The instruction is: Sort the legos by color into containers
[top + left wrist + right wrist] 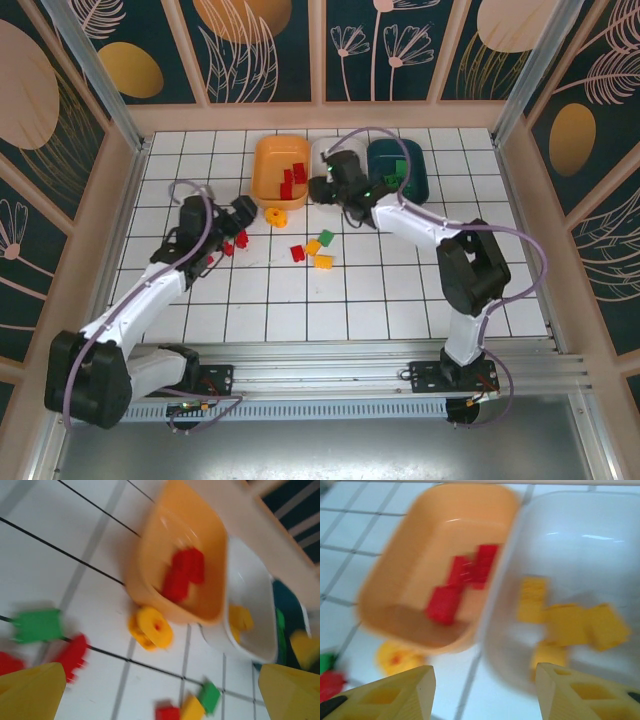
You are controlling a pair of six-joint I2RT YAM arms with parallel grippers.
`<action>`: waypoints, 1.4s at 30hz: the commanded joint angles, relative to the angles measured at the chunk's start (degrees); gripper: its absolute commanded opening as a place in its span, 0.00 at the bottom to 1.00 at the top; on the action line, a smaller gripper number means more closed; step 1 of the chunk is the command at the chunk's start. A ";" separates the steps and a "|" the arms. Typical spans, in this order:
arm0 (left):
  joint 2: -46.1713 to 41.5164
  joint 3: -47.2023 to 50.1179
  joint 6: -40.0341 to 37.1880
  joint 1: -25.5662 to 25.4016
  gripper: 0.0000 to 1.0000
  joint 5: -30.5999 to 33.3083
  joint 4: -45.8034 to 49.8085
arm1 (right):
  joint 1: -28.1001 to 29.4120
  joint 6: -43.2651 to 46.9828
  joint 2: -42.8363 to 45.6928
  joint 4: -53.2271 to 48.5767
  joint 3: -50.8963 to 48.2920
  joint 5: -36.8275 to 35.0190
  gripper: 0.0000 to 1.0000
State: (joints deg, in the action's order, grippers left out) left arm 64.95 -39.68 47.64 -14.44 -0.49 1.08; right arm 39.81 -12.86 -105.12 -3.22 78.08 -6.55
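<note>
Red legos (292, 178) lie in the orange bin (268, 160), yellow ones (570, 625) in the white bin (580, 540), and green ones (398, 170) in the teal bin (412, 172). Loose on the tiles are a round yellow piece (276, 215), a small cluster of red (298, 253), yellow (322, 262) and green (326, 238) bricks, plus red bricks (236, 243) by my left gripper (243, 210). That left gripper (160, 700) is open and empty above the tiles, short of the orange bin (150, 565). My right gripper (485, 690) is open and empty over the near rims of the orange and white bins.
The three bins stand side by side at the back of the tiled floor, close to the rear wall (320, 115). Wooden side walls (118, 190) fence the workspace. A green brick (37, 625) and red ones (72, 655) lie near the left gripper.
</note>
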 commanded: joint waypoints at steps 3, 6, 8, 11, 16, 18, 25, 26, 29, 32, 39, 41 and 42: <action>-3.07 3.97 0.76 7.11 0.98 1.45 5.30 | 8.27 -3.36 -2.15 3.89 -3.85 -3.61 0.56; -2.64 5.34 2.31 9.82 0.94 0.31 5.93 | 10.08 -3.42 -3.26 3.62 -3.51 -3.78 0.56; -1.88 6.17 2.80 11.24 0.91 -1.49 6.14 | 10.09 -3.02 -2.54 3.71 -4.59 -3.98 0.56; 0.15 6.50 2.49 11.36 0.85 -1.69 6.51 | 9.31 -1.88 0.11 3.93 -7.45 -5.36 0.54; 6.29 7.91 3.92 10.56 0.48 -6.97 1.32 | 6.73 -0.89 5.39 3.60 -12.67 -6.19 0.44; 8.95 7.66 4.96 10.15 0.48 -6.44 1.66 | 5.49 -1.19 7.88 4.42 -15.91 -6.21 0.43; 13.75 5.96 5.67 10.04 0.51 -6.46 -0.30 | 3.96 -0.15 13.63 9.87 -25.24 -5.15 0.43; 14.48 5.36 5.77 10.07 0.51 -7.11 -0.71 | 3.79 -0.08 13.65 9.99 -25.66 -5.14 0.42; 16.56 4.33 6.02 9.88 0.51 -7.53 -1.33 | 3.51 0.07 13.71 10.90 -26.77 -4.52 0.42; 18.11 4.13 6.07 9.78 0.51 -7.87 -2.31 | 3.17 -0.22 13.59 11.61 -27.70 -3.94 0.42; 21.08 3.22 5.69 9.60 0.50 -7.73 -2.48 | 3.01 -0.40 13.54 12.21 -28.38 -3.40 0.42; 21.95 3.06 5.56 9.28 0.50 -8.06 -2.44 | 3.00 -0.58 13.63 12.40 -28.56 -3.05 0.42; 22.21 2.95 5.32 8.94 0.50 -8.03 -2.19 | 3.00 -0.58 13.70 12.53 -28.68 -2.83 0.42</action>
State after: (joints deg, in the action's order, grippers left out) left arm 85.12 -36.42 52.84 -4.69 -7.53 -2.68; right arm 43.16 -13.65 -92.60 7.20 50.35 -9.96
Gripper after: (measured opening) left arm 0.499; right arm 0.420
